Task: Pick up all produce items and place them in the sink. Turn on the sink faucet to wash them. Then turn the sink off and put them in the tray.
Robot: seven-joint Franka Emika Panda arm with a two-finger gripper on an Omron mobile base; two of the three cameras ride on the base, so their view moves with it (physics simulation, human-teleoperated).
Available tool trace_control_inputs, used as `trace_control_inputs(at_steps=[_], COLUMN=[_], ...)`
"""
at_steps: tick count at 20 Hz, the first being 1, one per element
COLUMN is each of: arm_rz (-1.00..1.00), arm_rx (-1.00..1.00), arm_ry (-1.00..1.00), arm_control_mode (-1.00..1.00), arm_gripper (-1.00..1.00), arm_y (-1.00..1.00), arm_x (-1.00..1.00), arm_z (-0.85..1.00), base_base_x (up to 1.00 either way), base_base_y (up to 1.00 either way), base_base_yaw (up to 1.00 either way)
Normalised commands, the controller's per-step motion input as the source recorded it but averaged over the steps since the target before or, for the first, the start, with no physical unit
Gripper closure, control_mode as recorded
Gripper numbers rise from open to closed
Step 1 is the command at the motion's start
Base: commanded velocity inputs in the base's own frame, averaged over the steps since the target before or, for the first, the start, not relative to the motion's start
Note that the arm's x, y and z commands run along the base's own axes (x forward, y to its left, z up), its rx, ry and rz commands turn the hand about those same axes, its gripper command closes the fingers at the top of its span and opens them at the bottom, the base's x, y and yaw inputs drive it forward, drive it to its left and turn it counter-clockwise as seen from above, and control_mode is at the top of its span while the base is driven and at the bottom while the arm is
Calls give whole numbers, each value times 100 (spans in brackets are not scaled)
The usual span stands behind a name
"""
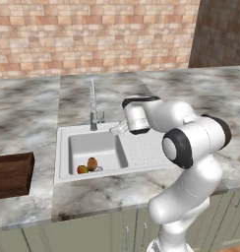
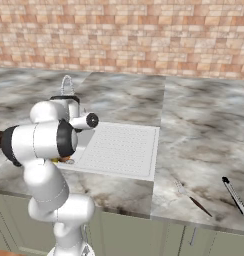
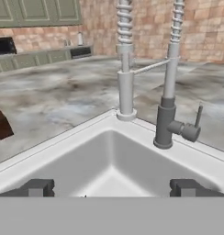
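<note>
The two produce items lie in the basin of the white sink [image 1: 141, 152]: a brown oval [image 1: 92, 163] and a red-and-yellow-green fruit [image 1: 82, 170] beside it at the front left. The chrome sink faucet [image 1: 93, 106] rises behind the basin. My gripper [image 1: 118, 129] hovers over the basin's back right corner, open and holding nothing. In the hand view its fingertips [image 3: 38, 188] stand wide apart, the gripper [image 3: 112, 189] facing the faucet [image 3: 168, 114] and its small lever handle [image 3: 194, 125]. The dark wooden tray [image 1: 11, 174] rests on the counter left of the sink.
The dotted draining board [image 2: 119, 147] lies right of the basin. A dark pen-like tool [image 2: 236, 197] and a fork lie on the marble counter at the far right. A brick wall runs behind the counter.
</note>
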Motion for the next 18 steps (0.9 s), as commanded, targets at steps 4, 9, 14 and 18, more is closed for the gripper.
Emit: trace_control_inputs(at_steps=[4, 9, 14, 18], arm_rz=[3, 9, 10, 9], arm_rx=[9, 2, 0, 0], arm_ry=[0, -11, -15, -10], arm_control_mode=[-100, -100, -100, -100], arm_gripper=[-100, -100, -100, -100], arm_y=[-2, -1, 0, 0], arm_x=[47, 44, 35, 44], arm_z=[-3, -2, 0, 1], base_base_x=[0, 0, 0, 0], base_base_y=[0, 0, 0, 0], base_base_yaw=[0, 0, 0, 0])
